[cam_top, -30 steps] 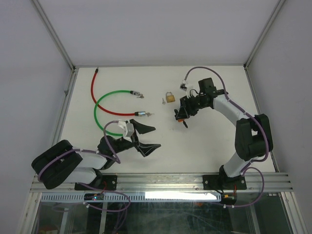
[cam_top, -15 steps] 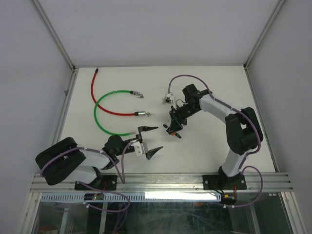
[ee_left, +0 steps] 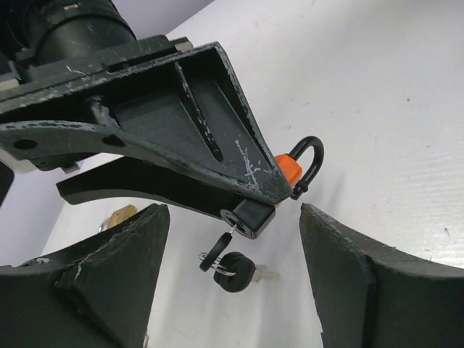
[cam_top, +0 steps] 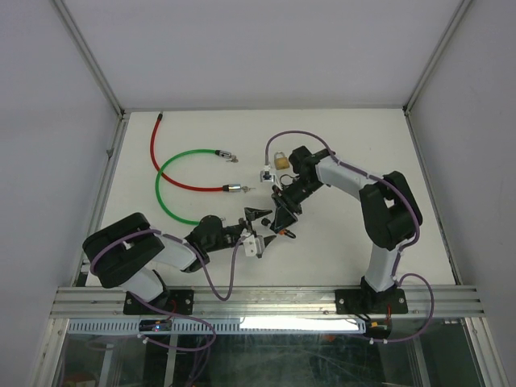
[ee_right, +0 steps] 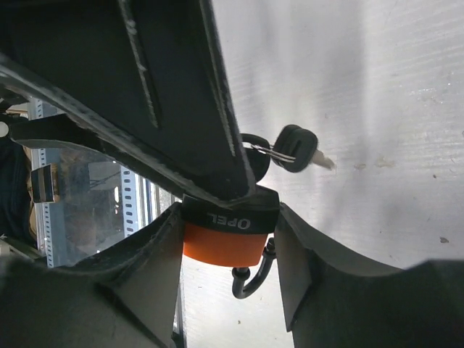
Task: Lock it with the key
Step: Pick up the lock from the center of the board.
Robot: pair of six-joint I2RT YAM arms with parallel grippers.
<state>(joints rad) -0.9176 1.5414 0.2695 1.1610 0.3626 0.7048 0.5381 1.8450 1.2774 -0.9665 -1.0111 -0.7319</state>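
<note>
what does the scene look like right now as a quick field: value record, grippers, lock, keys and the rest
right gripper: shut on the orange padlock
left gripper: open, one finger on each side of the keys, gripping nothing
keys: dangling from the padlock's underside
shackle: looks free at one end, hard to confirm
brass padlock: on the table, beyond the right gripper
green cable, red cable: lying on the table's left side

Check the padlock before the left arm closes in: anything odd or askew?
Nothing damaged. The orange padlock is clamped in the right gripper, its shackle looks open, and a spare key dangles loose beneath it, where the left gripper might snag it.
</note>
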